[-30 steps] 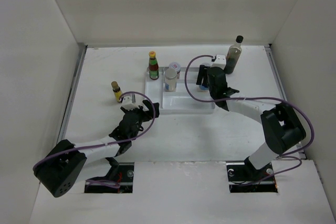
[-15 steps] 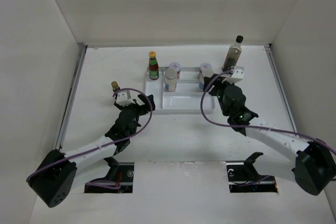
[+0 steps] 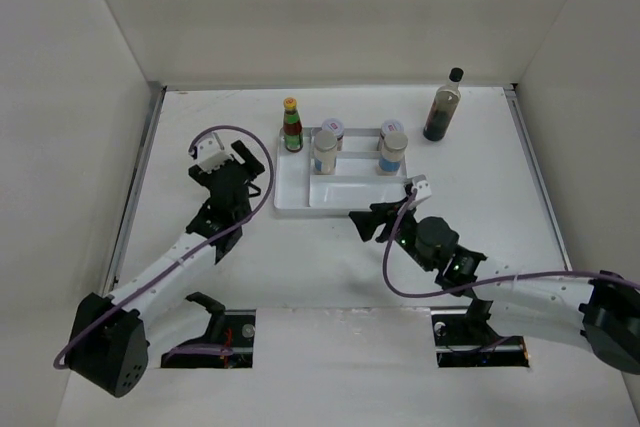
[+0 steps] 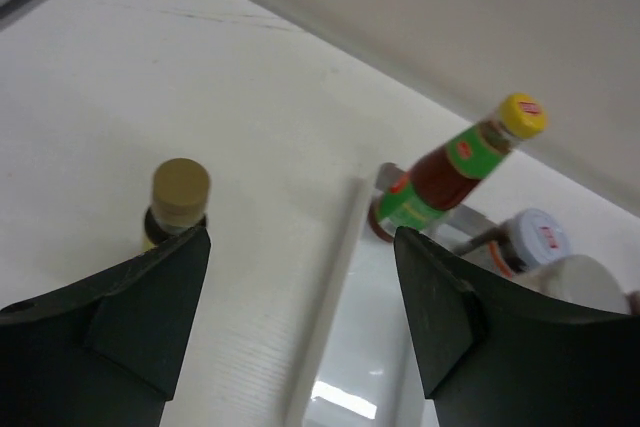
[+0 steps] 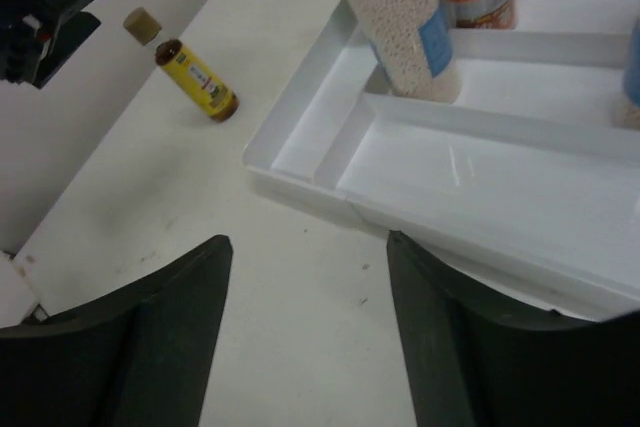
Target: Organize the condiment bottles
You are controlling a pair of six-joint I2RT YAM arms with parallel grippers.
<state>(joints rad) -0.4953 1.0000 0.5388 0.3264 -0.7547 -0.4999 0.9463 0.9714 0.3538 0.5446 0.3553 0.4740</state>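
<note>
Both the left fingers (image 4: 120, 307) and right fingers (image 5: 150, 337) are spread, empty. The small yellow bottle (image 5: 190, 75) stands on the surface (image 3: 300, 257) beside the tray (image 5: 480, 197); the red sauce bottle (image 3: 291, 125) stands at its far left corner.

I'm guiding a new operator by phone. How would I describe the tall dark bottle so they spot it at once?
Find the white divided tray mid-scene in the top view. Past its far right corner, outside it, stands the tall dark bottle. It alone has a black cap and dark contents, and is the tallest.
</note>
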